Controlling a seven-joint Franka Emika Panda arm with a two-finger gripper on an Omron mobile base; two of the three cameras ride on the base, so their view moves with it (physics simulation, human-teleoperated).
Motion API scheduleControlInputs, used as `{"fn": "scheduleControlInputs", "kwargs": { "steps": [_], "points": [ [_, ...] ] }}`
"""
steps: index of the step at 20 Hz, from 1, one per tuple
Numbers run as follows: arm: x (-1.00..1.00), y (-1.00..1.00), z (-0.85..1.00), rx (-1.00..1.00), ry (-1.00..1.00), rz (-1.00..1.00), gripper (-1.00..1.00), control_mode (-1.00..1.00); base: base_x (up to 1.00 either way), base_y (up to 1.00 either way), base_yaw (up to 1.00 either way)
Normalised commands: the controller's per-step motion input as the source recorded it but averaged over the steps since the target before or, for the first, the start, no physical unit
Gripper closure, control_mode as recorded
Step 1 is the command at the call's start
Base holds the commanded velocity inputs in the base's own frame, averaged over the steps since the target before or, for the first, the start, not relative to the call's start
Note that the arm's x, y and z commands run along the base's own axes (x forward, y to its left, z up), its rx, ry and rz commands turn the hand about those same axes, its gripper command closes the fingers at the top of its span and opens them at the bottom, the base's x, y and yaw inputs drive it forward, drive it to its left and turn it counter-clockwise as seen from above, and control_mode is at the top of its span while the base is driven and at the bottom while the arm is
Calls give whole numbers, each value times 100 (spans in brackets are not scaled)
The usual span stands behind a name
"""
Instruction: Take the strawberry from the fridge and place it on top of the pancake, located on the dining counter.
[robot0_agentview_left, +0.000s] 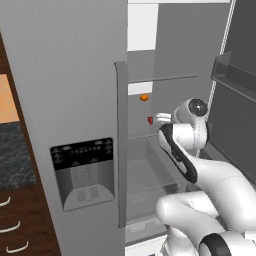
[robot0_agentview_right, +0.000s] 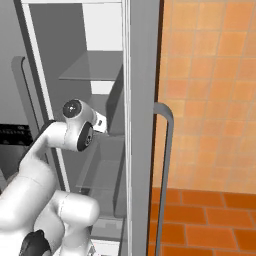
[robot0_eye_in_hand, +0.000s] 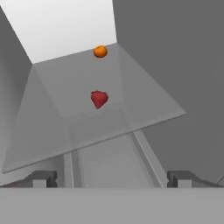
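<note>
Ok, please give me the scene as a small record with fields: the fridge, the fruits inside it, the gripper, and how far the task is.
fridge: grey fridge, right door open, left door with dispenser shut
strawberry: red strawberry lying on a glass shelf inside, near its middle
other fruit: small orange fruit farther back on the same shelf, by the rear wall
gripper: gripper open, holding nothing, pointed at the strawberry, apart from it
task stage: strawberry not yet grasped

Tiny red strawberry (robot0_eye_in_hand: 99, 99) sits on a clear glass shelf inside the open grey fridge (robot0_agentview_left: 75, 100), resting near the shelf's middle.
</note>
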Motion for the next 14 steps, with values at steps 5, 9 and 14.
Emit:
{"fn": "scheduleControlInputs", "kwargs": {
  "steps": [5,9,14],
  "points": [
    [59,0,0,0,8,2,-100,-100,0,0,0],
    [40,0,-4,0,6,3,-100,-100,0,0,0],
    [27,0,-17,0,5,3,-100,-100,0,0,0]
  ]
}}
